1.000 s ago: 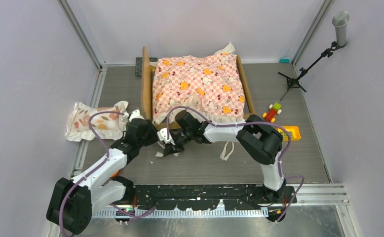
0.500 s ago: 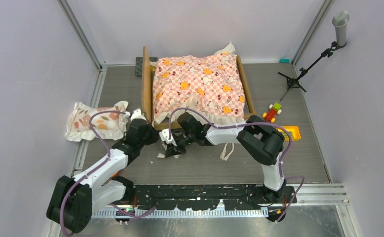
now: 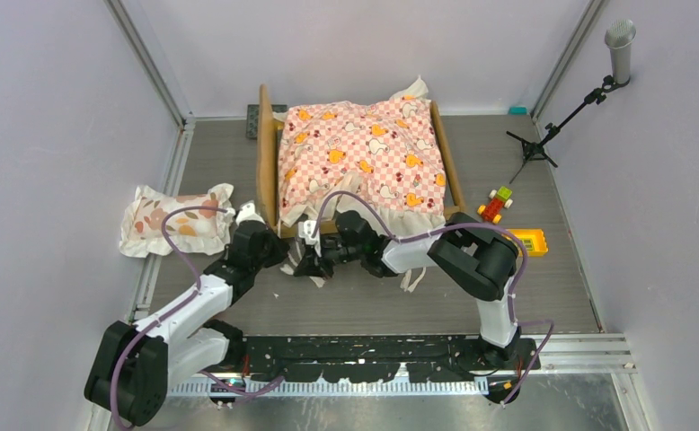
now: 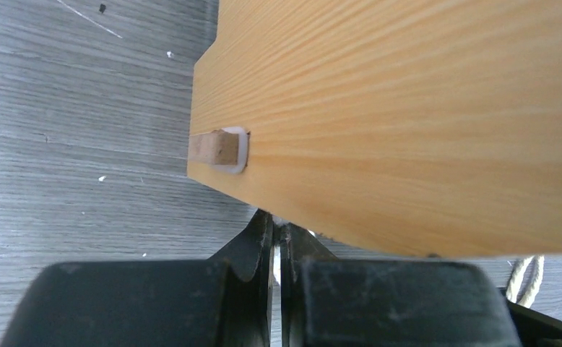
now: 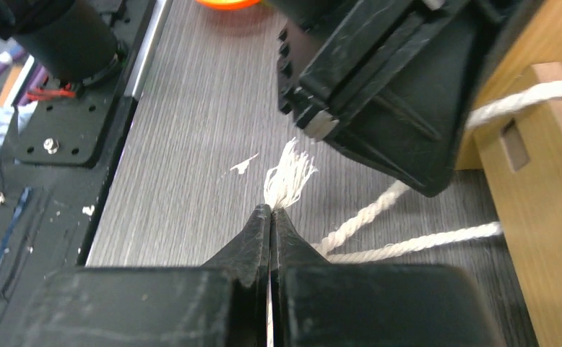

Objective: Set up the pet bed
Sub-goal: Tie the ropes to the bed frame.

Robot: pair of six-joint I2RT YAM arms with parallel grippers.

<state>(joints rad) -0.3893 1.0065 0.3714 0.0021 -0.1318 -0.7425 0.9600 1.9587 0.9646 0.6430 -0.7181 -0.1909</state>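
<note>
On your far left, the floral pillow (image 3: 173,220) lies on the counter (image 3: 508,278), well apart from the bed, so that part is not done. Next comes your left end effector (image 4: 274,220), fingers pressed together just under the wooden side panel at the near-left corner of the pet bed (image 3: 266,171). A sliver of white shows between them, but you cannot tell whether they have caught anything. The bed stands at the back middle of the counter, and the pink-checkered sheet (image 3: 364,157) is already spread over it (bunched and puffy, not smoothed).

Right of that, your right end effector (image 5: 271,211) is closed tight on the frayed tip of a white cord (image 5: 408,249). The cord trails across the counter to the slotted corner of the frame.

So the sheet is on, while the cord at this corner looks unfinished and the pillow is not yet placed, as far as you can judge.

Compared with a second ago, your left fingers have gone from partly open to closed. Your right end effector has also crept a little closer to the bed's near-left corner. The right one has kept its pinch on the cord, and the bed, sheet and pillow have not shifted.
</note>
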